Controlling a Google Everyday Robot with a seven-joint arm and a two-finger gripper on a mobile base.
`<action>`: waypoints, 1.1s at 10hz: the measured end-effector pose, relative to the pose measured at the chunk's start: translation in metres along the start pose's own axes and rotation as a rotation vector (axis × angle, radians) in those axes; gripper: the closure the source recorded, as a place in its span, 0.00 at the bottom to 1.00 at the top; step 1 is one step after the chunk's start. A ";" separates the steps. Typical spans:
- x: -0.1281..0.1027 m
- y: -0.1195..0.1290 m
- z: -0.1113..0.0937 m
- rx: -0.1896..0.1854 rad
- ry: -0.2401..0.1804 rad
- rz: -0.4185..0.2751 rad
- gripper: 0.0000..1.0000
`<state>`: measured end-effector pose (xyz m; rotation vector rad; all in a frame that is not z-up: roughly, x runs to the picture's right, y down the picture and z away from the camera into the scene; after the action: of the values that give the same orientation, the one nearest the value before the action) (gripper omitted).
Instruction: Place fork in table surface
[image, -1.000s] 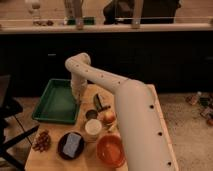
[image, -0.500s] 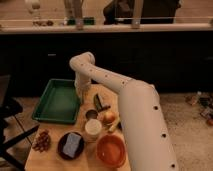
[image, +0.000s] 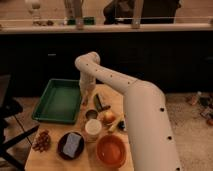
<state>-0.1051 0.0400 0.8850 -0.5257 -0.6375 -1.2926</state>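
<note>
Jaws: closed tight at the tip of the white arm (image: 145, 115), below the wrist, just above the desk (image: 50, 161) at the right rim of the green tray (image: 57, 100).
Fork: I cannot pick it out as a separate shape. It is slim enough to be hidden in the closed jaws, and I judge that is where it sits; no loose pale fork shows on the desk.
Fork's long axis: cannot tell.
Key relation: the bare wood lies straight down from the jaws, in a narrow strip with the tray at 9 o'clock and the black-headed utensil (image: 100, 103) at 3 o'clock, both close by.
Other neighbours: a small tin (image: 91, 114) and a white cup (image: 92, 129) lie toward 6 o'clock, an apple-like fruit (image: 108, 118) toward 5 o'clock, and the orange bowl (image: 111, 151) and dark bowl (image: 71, 145) farther the same way.
Arm pose: it reaches in from the lower right, rises to a bent elbow at the desk's far edge, then drops nearly vertical so the jaws point down.
Coming move, as I judge it: a move further right across the desk at about the same height, kept off the tray's rim so the fork lands on the wood and not inside the tray.
</note>
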 end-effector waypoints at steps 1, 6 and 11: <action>0.001 0.005 -0.002 0.003 0.001 0.004 0.98; 0.007 0.034 -0.009 0.010 -0.004 0.036 0.98; 0.009 0.052 -0.004 0.022 -0.016 0.040 0.98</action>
<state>-0.0521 0.0419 0.8880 -0.5291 -0.6505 -1.2435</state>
